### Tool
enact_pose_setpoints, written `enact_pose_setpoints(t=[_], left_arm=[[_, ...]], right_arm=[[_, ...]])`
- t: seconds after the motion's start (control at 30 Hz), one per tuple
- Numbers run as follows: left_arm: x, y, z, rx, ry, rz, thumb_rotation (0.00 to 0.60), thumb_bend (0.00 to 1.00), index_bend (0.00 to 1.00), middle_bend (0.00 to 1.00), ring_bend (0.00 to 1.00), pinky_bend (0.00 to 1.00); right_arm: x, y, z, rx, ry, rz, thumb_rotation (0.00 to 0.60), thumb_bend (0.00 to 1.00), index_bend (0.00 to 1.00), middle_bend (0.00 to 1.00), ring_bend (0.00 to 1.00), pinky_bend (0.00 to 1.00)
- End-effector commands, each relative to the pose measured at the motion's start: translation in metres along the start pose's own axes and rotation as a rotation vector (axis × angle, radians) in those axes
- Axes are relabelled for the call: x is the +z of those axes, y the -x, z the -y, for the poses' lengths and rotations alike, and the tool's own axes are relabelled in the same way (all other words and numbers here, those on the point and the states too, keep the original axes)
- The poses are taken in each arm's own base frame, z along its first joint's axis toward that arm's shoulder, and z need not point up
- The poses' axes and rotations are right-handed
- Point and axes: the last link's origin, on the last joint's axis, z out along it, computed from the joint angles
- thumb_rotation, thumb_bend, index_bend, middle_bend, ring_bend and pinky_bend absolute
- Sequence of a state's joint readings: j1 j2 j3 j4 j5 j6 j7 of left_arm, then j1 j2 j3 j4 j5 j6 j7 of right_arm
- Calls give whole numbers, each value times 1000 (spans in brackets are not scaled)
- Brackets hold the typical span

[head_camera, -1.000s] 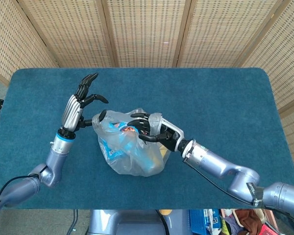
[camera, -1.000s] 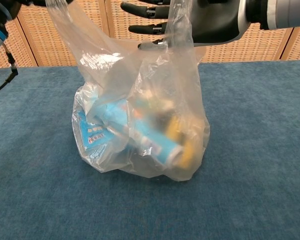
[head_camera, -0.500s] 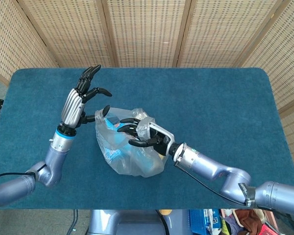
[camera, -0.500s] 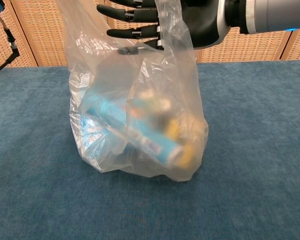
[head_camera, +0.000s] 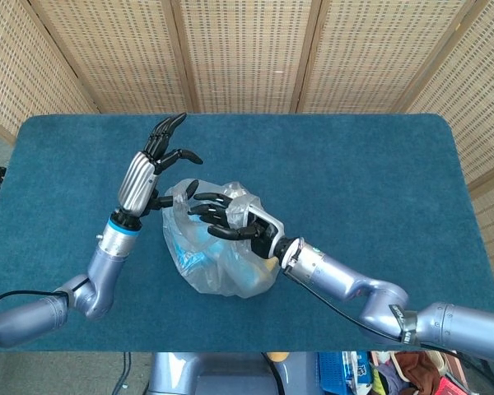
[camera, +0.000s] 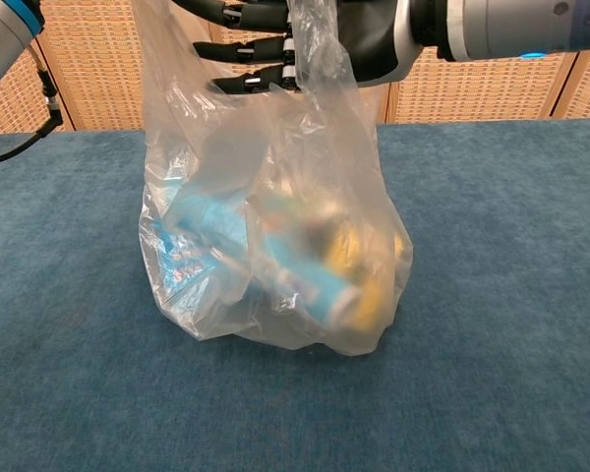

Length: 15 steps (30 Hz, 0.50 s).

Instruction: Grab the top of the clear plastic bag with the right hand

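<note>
Our right hand has spread fingers through the clear plastic bag's right handle, holding it up, while our open left hand steadies its left edge.

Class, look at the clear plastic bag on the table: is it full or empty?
Partly filled. Through the clear plastic bag, the chest view shows blue and yellow packaged items bulging its lower half, while the upper part is slack, empty film.
</note>
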<state>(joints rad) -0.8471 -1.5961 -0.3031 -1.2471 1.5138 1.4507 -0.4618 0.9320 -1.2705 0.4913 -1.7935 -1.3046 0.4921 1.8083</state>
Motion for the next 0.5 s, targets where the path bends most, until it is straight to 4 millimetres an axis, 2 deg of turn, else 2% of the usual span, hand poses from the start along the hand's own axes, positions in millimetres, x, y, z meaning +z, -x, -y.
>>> enact_pose_setpoints(t=[0.03, 0.2, 0.27, 0.5], left_arm=[[4, 2, -2, 4, 4, -1, 600, 380, 399, 0, 0, 0], [14, 1, -8, 19, 23, -12, 600, 378, 395, 0, 0, 0], [16, 0, -10, 25, 28, -13, 600, 379, 395, 0, 0, 0], [23, -2, -15, 54, 52, 1, 600, 377, 390, 0, 0, 0]], right_arm=[[2, 2, -1, -3, 4, 4, 600, 283, 221, 298, 111, 0], [5, 2, -4, 1, 11, 3, 600, 281, 221, 295, 110, 0], [-4, 5, -10, 38, 50, -3, 600, 281, 221, 295, 109, 0], [3, 2, -8, 46, 32, -7, 600, 280, 219, 264, 71, 0]])
